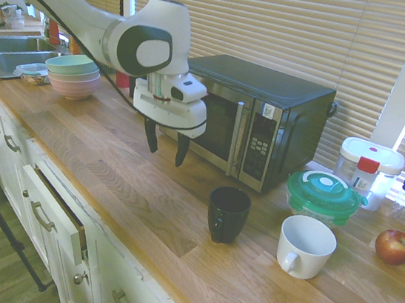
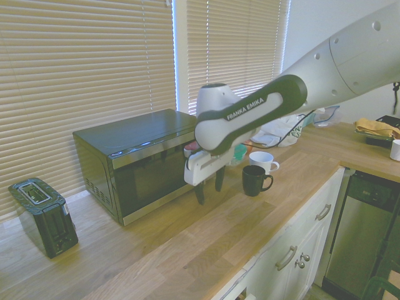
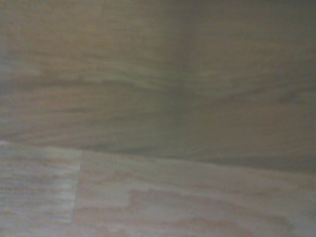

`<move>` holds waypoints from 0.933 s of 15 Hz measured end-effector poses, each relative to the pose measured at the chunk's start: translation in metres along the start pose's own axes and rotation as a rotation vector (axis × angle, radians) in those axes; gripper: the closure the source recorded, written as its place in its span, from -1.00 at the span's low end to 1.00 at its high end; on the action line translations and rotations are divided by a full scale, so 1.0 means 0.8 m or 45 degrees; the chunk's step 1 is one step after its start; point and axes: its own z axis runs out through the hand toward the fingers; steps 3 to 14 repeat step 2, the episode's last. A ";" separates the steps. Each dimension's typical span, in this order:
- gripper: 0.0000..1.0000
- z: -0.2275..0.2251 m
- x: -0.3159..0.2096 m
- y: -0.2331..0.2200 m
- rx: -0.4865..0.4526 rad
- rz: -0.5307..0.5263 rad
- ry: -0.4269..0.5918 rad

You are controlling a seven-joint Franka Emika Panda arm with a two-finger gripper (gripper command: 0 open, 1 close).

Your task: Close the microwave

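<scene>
First exterior view: microwave (image 1: 264, 133) on worktop (image 1: 145, 189), against blinds (image 1: 278, 27); button panel (image 1: 260, 148) and handle (image 1: 235, 139) visible. Second exterior view alone shows toaster (image 2: 47, 215); wrist view, only blurred wood. Tool (image 1: 166, 143): fingers apart, nothing between them, in front of microwave.

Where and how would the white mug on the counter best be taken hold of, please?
Probably by the rim of the white mug: it stands upright with its mouth open, so come from above, one finger inside and one outside, away from the handle on its side.
</scene>
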 end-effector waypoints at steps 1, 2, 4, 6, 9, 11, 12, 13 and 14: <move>-1.00 0.011 -0.016 0.011 0.002 0.005 0.004; -1.00 0.017 -0.032 0.023 0.006 0.007 0.008; -1.00 0.017 -0.032 0.023 0.006 0.007 0.008; -1.00 0.017 -0.032 0.023 0.006 0.007 0.008; -1.00 0.017 -0.032 0.023 0.006 0.007 0.008; -1.00 0.017 -0.032 0.023 0.006 0.007 0.008; -1.00 0.017 -0.032 0.023 0.006 0.007 0.008; -1.00 0.017 -0.032 0.023 0.006 0.007 0.008; -1.00 0.017 -0.032 0.023 0.006 0.007 0.008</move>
